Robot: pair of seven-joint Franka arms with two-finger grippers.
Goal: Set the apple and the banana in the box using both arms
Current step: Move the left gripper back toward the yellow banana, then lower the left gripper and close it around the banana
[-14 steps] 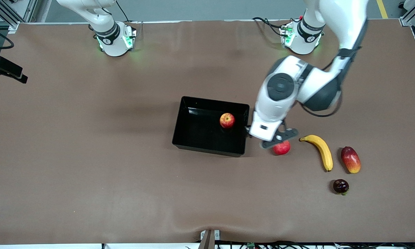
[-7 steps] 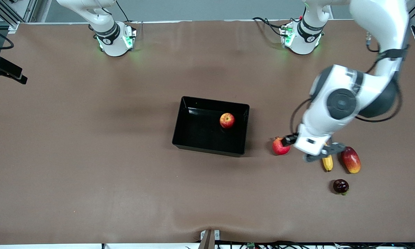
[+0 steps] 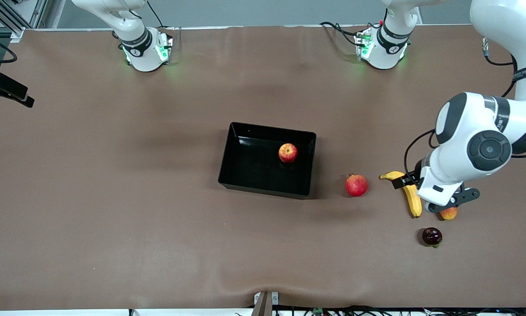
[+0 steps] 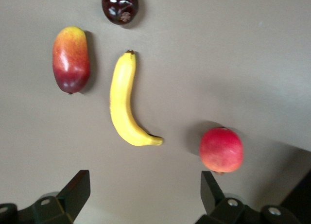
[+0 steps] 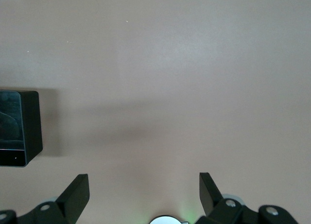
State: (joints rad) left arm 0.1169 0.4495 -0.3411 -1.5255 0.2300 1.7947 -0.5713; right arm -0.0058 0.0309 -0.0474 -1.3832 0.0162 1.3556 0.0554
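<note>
The apple (image 3: 288,152), red with yellow patches, lies in the black box (image 3: 245,169) at mid-table. The yellow banana (image 3: 414,202) (image 4: 124,105) lies on the table toward the left arm's end, partly covered in the front view by the left hand. My left gripper (image 4: 145,181) hangs open above the table beside the banana, with only bare table between its fingers. My right gripper (image 5: 144,182) is open and high over bare table. A corner of the box (image 5: 22,129) shows in its wrist view.
A red round fruit with a crown tip (image 3: 356,185) (image 4: 221,149) sits between box and banana. A red-yellow mango (image 3: 449,213) (image 4: 71,59) lies beside the banana, mostly under the left hand. A dark round fruit (image 3: 431,236) (image 4: 120,5) lies nearer the front camera.
The left arm has swung from the box's edge, over the crowned red fruit, to above the banana and mango. Its gripper stayed open. No fruit has moved.
</note>
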